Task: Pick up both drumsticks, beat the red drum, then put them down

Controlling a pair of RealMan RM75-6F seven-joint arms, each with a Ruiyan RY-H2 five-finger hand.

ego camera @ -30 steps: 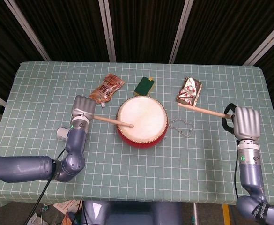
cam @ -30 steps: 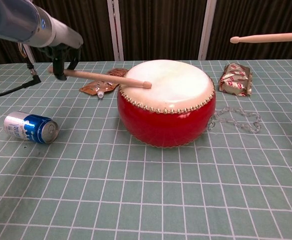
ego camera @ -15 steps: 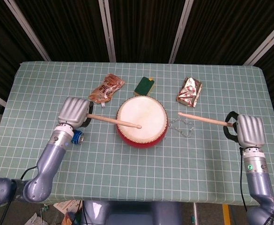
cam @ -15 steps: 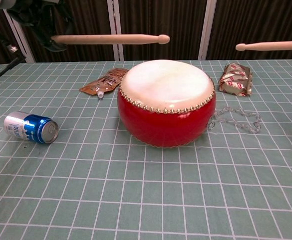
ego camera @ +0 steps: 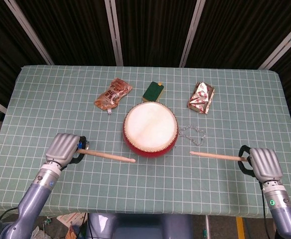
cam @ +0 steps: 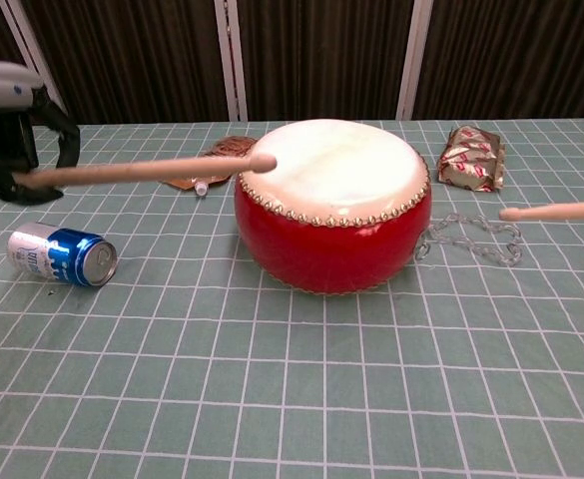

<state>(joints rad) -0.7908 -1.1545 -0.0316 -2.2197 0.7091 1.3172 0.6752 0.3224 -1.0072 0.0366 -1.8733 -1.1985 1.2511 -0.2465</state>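
Both arms have drawn back toward the table's near edge. Red drum (ego camera: pixel 150 129) sits mid-table. At its 8 o'clock, left hand (ego camera: pixel 63 148) grasps the left drumstick (ego camera: pixel 107 156); at 4 o'clock, right hand (ego camera: pixel 264 163) grasps the right drumstick (ego camera: pixel 216 156).

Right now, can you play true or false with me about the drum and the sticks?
1. Both hands hold a drumstick. True: the left hand grips the left drumstick and the right hand grips the right drumstick.
2. A drumstick tip touches the red drum. False: in the head view both tips sit off the drum, one on each side.
3. A blue can lies on its side. True.
4. The metal chain lies on top of the drum. False: it lies on the tablecloth to the drum's right.
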